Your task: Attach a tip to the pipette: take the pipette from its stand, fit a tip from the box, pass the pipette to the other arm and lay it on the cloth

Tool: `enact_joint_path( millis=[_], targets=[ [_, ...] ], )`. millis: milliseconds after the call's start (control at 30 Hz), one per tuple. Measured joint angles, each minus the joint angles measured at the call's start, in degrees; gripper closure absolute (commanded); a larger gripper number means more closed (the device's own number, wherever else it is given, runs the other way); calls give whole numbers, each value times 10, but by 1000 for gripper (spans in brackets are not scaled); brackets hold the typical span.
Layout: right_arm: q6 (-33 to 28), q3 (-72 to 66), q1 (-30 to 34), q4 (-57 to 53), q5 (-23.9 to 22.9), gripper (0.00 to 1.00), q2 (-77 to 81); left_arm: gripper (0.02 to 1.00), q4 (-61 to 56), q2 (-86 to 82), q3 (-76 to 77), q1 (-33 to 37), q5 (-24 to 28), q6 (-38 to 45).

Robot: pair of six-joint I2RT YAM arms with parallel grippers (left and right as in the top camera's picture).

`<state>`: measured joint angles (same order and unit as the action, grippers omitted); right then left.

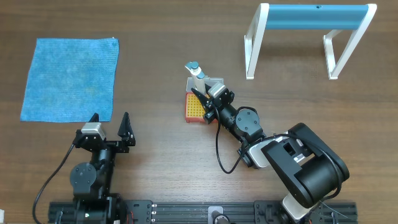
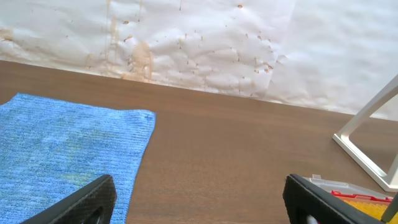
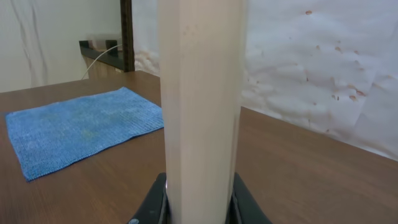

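My right gripper (image 1: 207, 96) is shut on the cream pipette (image 1: 196, 71), which it holds upright over the orange tip box (image 1: 193, 109) at the table's middle. In the right wrist view the pipette's body (image 3: 202, 106) rises between the dark fingers (image 3: 155, 200); its lower end is hidden. The blue cloth (image 1: 70, 79) lies flat at the far left, also seen as cloth (image 3: 78, 127) and cloth (image 2: 59, 149). My left gripper (image 1: 110, 124) stands open near its base, just in front of the cloth, with nothing in it. The tip box (image 2: 356, 194) shows beside its finger.
The white pipette stand (image 1: 311, 17) with a blue top bar is at the far right, its leg (image 2: 370, 140) visible from the left wrist. A black cable (image 1: 219, 149) loops by the right arm. Bare wood lies between cloth and box.
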<state>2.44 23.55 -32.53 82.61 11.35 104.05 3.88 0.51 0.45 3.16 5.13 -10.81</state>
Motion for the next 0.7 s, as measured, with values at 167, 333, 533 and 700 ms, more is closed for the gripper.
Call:
enact_joint_path(
  millis=[167, 333, 533, 700],
  targets=[
    [-2, 0, 0, 1, 25, 925, 0, 148, 0, 0, 0, 0, 0, 0],
    [-2, -2, 0, 4, 26, 923, 0, 148, 0, 0, 0, 0, 0, 0],
    [-2, -2, 17, 6, 35, 925, 3, 148, 0, 0, 0, 0, 0, 0],
    [-2, -2, 17, 6, 35, 925, 3, 145, 0, 0, 0, 0, 0, 0]
  ],
)
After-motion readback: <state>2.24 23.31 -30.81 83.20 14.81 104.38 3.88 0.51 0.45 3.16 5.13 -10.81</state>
